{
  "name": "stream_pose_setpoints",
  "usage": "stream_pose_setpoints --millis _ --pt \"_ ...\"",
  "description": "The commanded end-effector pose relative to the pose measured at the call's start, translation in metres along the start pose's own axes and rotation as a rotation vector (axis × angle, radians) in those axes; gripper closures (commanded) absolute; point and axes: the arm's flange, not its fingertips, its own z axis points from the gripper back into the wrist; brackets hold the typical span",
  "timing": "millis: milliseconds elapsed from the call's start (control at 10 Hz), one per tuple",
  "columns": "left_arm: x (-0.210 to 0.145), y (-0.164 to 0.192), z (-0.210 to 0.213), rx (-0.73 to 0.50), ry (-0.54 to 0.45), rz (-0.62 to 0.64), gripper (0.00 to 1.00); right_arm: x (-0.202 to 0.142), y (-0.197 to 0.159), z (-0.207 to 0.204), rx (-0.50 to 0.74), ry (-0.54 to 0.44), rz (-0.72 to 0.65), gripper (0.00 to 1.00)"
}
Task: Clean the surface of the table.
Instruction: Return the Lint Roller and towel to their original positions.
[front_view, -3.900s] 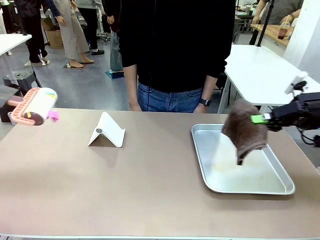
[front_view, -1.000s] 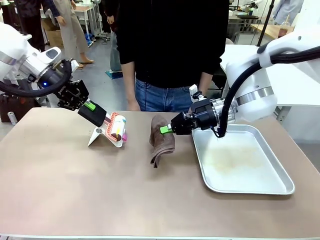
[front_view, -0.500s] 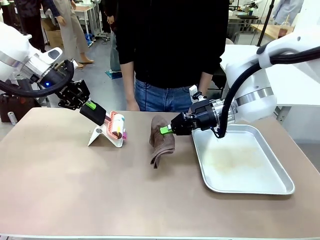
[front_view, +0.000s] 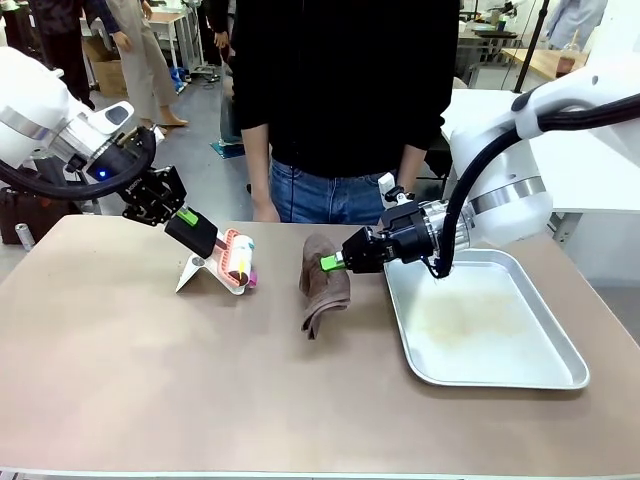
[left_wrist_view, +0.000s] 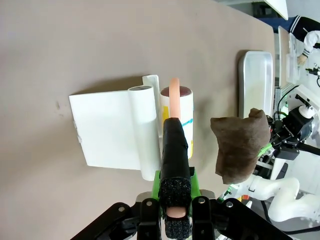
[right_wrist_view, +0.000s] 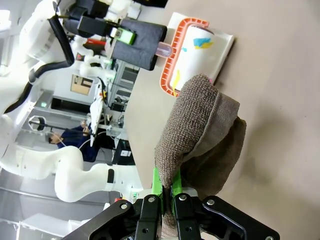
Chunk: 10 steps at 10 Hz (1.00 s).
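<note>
Front camera across table (front_view: 200, 380); wrist cameras close, seemingly sharing cloth (left_wrist_view: 240, 145).

Even, bright indoor light falls from above across the table (front_view: 200, 380), whose matte top shows no glare. Shadows are soft and short: a faint one lies under the hanging brown cloth (front_view: 325, 280), another beside the white stand (left_wrist_view: 107, 127) in the left wrist view. The metal tray (front_view: 480, 320) gives a dull, cloudy sheen rather than a hard highlight. The front view is sharp throughout, with a slightly overexposed white tabletop at far right. Both wrist views bend toward their edges; the right wrist view's background is washed out and soft.
</note>
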Motion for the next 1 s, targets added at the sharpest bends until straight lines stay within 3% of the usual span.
stream_pose_setpoints --millis 0,900 --pt "-0.0047 -0.0032 -0.0055 0.032 0.005 0.011 0.78 0.008 -0.0034 -0.0088 -0.033 0.036 -0.025 0.92" --pt "0.0036 -0.0098 -0.0113 0.092 0.005 0.054 0.78 0.0089 -0.0125 -0.0055 -0.126 0.048 -0.057 0.92"
